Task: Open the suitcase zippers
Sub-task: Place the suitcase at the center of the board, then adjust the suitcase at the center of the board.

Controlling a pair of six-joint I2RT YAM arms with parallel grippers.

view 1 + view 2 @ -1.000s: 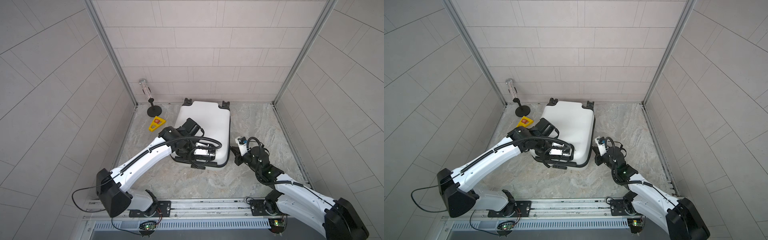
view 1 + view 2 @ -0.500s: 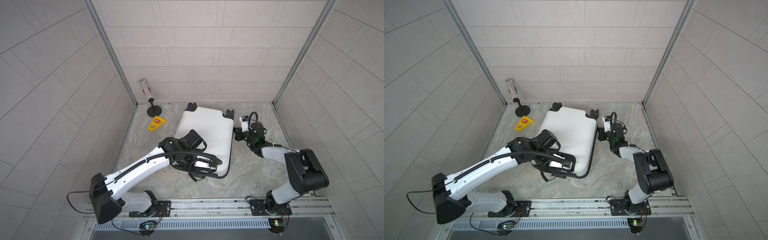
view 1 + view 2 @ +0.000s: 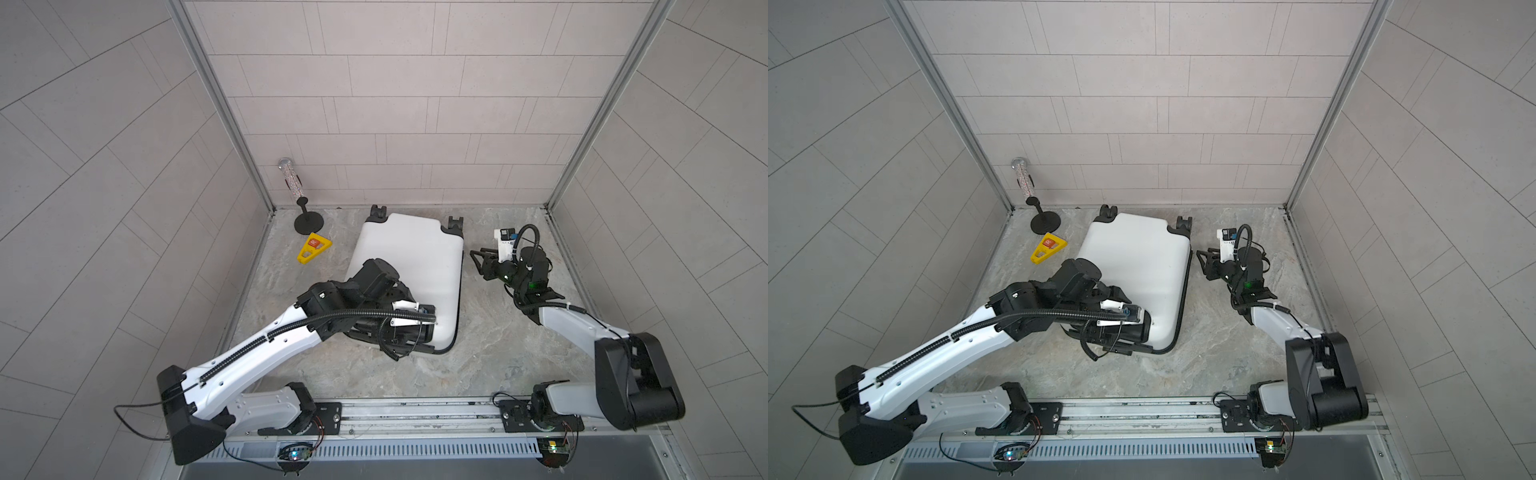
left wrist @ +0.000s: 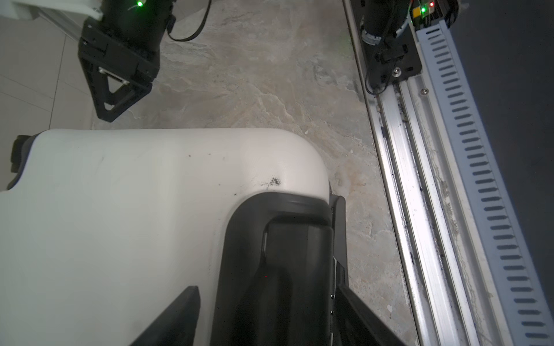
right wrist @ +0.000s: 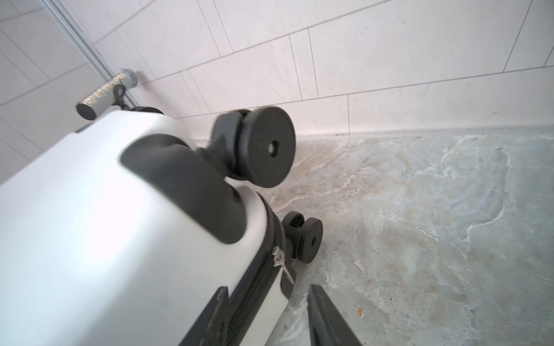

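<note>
Here, one suitcase (image 3: 415, 257), one zipper pull (image 5: 281, 263), two hands, left hand (image 4: 266, 289) and right hand (image 5: 267, 288), both spread.

- A robotics lab test cell: pale grey tiled panel walls (image 3: 415, 104) with aluminium corner posts (image 3: 220, 104) enclose a marbled stone-look floor (image 3: 498, 332).
- White-and-black robot arms (image 3: 257, 349) are bolted to an aluminium base rail (image 3: 415, 409).

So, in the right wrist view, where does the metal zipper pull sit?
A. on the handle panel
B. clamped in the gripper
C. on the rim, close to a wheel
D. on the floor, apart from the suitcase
C: the pull hangs from the zipper on the rim of the suitcase, right by a wheel. It lies ahead of the open right gripper, which does not hold it.
</note>
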